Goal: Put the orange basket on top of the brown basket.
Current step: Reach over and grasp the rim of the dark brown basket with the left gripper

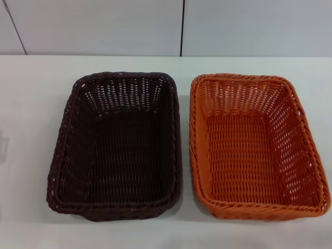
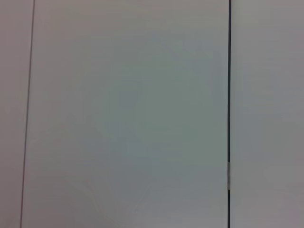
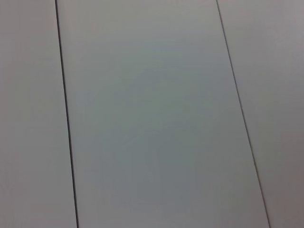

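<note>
Orange basket (image 1: pixel 258 148) sits on the right half of the white table (image 1: pixel 31 155) in the head view, upright and holding nothing, its braided rim open to the camera and its long side running from near to far. Just beside it on the left stands the brown basket (image 1: pixel 118 148), also upright, holding nothing and turned the same way; the two rims come very close along their facing long sides, though whether they touch cannot be told. Both baskets rest flat on the table, neither stacked on the other. Beyond the table's far edge rises a pale panelled wall (image 1: pixel 104 26) with a dark vertical seam. Neither arm nor gripper appears in this view. The left wrist view shows only pale wall panels (image 2: pixel 128 114) split by thin vertical seams. The right wrist view likewise shows only pale panels (image 3: pixel 152 114) crossed by slanting seams, so the state of either gripper cannot be told.
</note>
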You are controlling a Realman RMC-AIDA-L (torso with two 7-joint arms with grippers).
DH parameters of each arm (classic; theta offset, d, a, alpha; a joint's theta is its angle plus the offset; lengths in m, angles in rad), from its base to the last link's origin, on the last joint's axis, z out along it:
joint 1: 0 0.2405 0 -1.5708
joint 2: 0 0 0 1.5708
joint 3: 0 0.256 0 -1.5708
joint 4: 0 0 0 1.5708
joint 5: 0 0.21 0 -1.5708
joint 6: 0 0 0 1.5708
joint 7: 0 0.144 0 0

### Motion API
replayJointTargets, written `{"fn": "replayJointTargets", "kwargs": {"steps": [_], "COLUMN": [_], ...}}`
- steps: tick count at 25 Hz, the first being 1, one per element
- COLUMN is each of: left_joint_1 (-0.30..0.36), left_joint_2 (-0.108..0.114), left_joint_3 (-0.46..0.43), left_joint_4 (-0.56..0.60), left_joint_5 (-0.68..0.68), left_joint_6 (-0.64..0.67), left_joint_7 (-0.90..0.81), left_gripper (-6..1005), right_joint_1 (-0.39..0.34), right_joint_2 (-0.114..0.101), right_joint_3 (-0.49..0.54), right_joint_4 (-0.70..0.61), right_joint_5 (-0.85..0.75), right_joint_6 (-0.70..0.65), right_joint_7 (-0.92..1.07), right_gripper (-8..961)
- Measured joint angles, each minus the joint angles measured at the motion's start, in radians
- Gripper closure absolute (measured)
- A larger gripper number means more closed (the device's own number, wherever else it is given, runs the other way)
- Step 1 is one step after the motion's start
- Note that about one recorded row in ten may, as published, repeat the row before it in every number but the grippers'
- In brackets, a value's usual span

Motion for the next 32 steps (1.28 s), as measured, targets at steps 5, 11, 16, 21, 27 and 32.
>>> {"fn": "replayJointTargets", "kwargs": {"steps": [5,11,16,21,27,32], "left_joint_1": [-0.005,-0.004,0.036,0.112,0.133,0.104], "left_joint_2": [0.001,0.020,0.138,0.189,0.100,0.001], "left_joint_3": [0.000,0.007,-0.030,-0.224,-0.504,-0.606], "left_joint_4": [0.000,-0.056,-0.374,-0.787,-1.209,-1.386], "left_joint_5": [-0.002,0.027,0.082,0.180,0.265,0.277], "left_joint_6": [0.003,-0.035,-0.377,-0.913,-1.692,-2.096], "left_joint_7": [0.005,0.006,0.011,0.050,0.164,0.298], "left_gripper": [216,217,216,218,221,223], "right_joint_1": [0.000,0.001,0.010,0.015,0.019,0.036], "right_joint_2": [0.000,0.001,0.000,-0.002,-0.002,-0.001], "right_joint_3": [-0.001,-0.011,-0.017,-0.017,-0.017,-0.016], "right_joint_4": [0.000,0.000,0.001,0.002,0.011,0.035], "right_joint_5": [0.000,0.000,0.000,0.000,0.000,0.000], "right_joint_6": [0.001,-0.003,-0.007,-0.007,-0.012,-0.031], "right_joint_7": [0.000,0.000,0.000,0.000,0.000,0.000], "right_gripper": [272,271,271,271,270,270]}}
